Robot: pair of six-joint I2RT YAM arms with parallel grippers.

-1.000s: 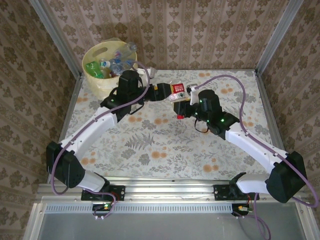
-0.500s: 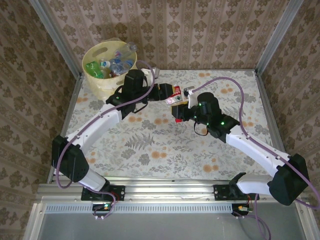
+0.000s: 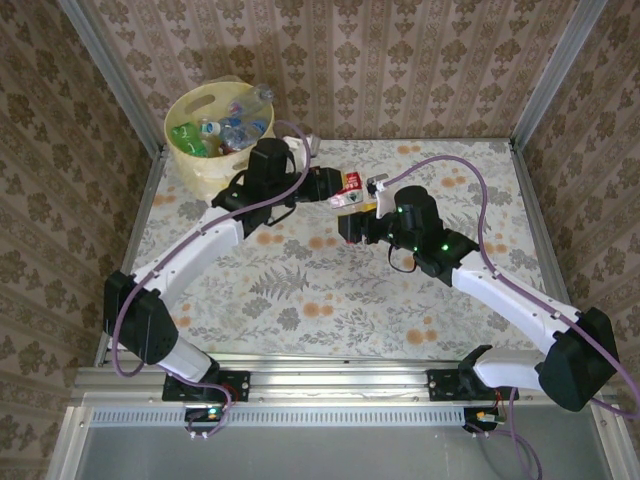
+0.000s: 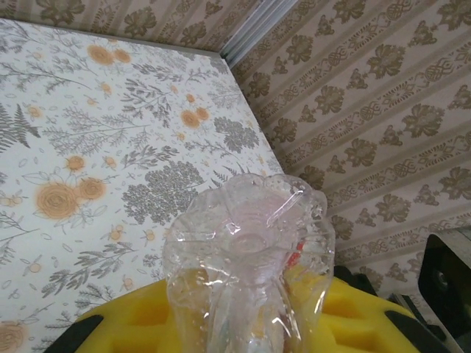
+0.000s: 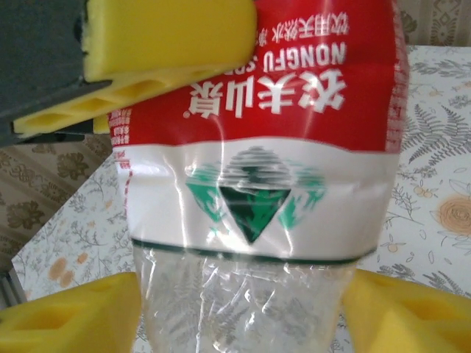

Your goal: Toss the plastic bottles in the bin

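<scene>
Red-labelled bottle (image 5: pixel 254 147) between left fingers (image 5: pixel 169 37), right fingers (image 5: pixel 66 316) alongside

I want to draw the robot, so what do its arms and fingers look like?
The left arm and right arm are both long white tubes with chunky black joints. A purple cable loops along each one. Tiny green lights glow on the right arm's black part. Each arm ends in two fingers padded with bright yellow foam that has holes in it.

Glossy clear plastic bottle (image 5: pixel 257 184), matt foam pads (image 5: pixel 66 316)
</scene>
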